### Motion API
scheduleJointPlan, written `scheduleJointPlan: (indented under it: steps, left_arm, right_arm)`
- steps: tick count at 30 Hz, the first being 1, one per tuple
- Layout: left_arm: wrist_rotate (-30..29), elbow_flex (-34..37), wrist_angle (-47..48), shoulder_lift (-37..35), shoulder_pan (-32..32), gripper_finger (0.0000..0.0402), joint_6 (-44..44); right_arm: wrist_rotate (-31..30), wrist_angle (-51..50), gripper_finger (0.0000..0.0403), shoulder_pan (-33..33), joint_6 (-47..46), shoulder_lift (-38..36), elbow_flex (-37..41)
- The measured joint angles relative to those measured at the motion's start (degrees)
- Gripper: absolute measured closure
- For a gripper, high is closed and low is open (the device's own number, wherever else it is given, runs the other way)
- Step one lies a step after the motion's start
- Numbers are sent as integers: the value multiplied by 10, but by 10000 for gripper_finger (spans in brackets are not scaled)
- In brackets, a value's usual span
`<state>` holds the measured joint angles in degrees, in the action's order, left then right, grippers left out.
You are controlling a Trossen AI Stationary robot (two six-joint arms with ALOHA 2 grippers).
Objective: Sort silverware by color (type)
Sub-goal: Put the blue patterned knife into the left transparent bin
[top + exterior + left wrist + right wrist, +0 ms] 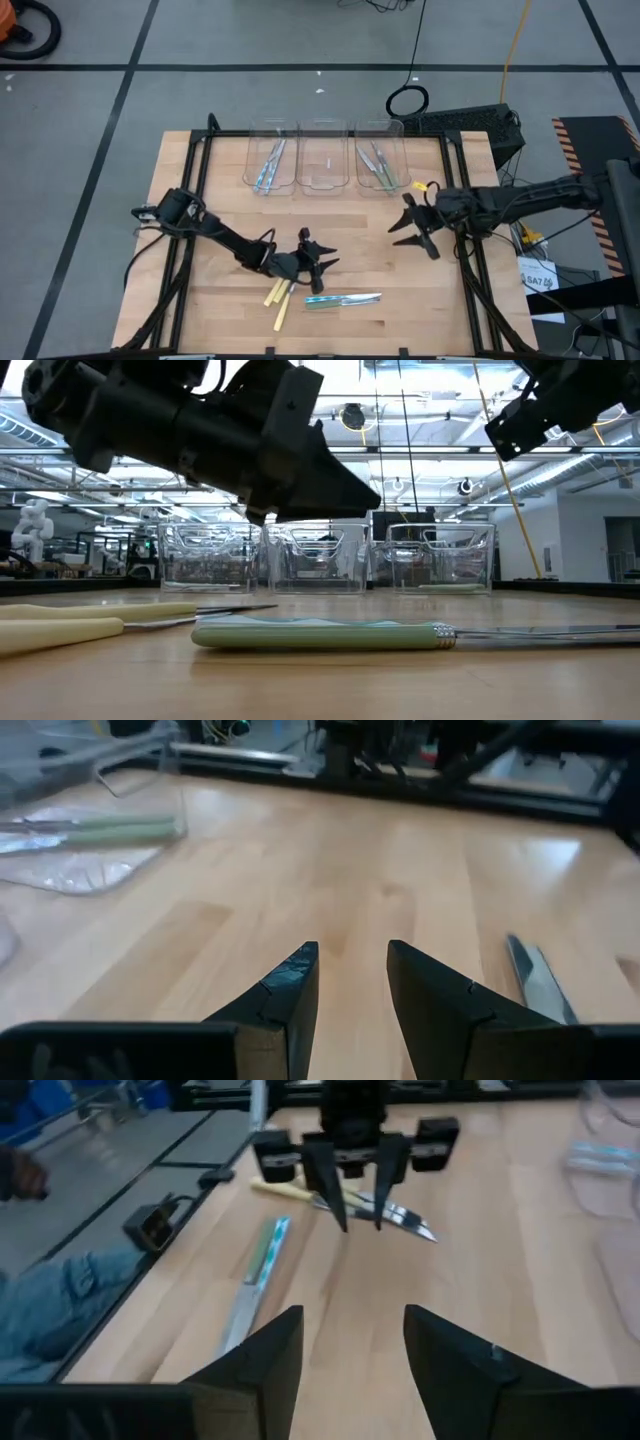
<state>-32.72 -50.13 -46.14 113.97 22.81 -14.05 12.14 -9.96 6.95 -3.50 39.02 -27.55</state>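
The silverware is split between the table and the bins. On the bare wood near the front edge lie three yellow-handled pieces [277, 301], side by side and angled, and just right of them a green-handled piece [343, 299] lying nearly level with its silvery head toward the right. In the low view the green handle [315, 634] sits nearest the camera with the yellow handles [95, 620] to its left. Three clear bins stand in a row at the back of the table: the left bin [271, 157] holds blue-handled pieces [269, 166], the middle bin [324, 157] shows no clear contents, and the right bin [380, 155] holds green-handled pieces [376, 164]. The left gripper [322, 262] reaches in from the table's left edge, arm low and stretched across the wood, its tip just above the loose pieces — fingers [283, 1000] apart, nothing between them, hovering off the surface. The right gripper [409, 222] extends in from the right edge, raised above the table between the right bin and the loose pieces; its fingers [268, 1360] are likewise spread and hold nothing. In the right wrist view the left gripper [354, 1198] faces it, pointing downward over the utensils.
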Motion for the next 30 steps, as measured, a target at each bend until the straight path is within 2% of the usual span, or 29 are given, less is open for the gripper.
scheduleJointPlan:
  steps: [3,5,8,13,17,21,26,30]
  left_arm:
    - [3,-1,52,-12,4,272,-13]
    - [0,-16,138,-33,6,272,-51]
    - [-3,-65,329,-66,5,272,-144]
    - [2,-205,709,-61,22,272,-323]
    - [4,-288,897,-39,54,272,-430]
    - [3,-320,951,-29,90,272,-499]
    - [6,-316,979,-29,125,272,-589]
    - [13,-316,1001,-19,146,272,-670]
  right_arm:
    - [0,-1,236,11,25,12,0]
    - [-1,-2,236,14,31,17,0]
    - [-1,2,236,15,29,23,0]
    - [-3,3,236,15,16,35,0]
    - [-3,4,236,15,12,47,0]
    - [-3,6,236,15,7,60,0]
    - [-4,6,236,23,-32,78,0]
    - [-21,16,236,56,-65,102,0]
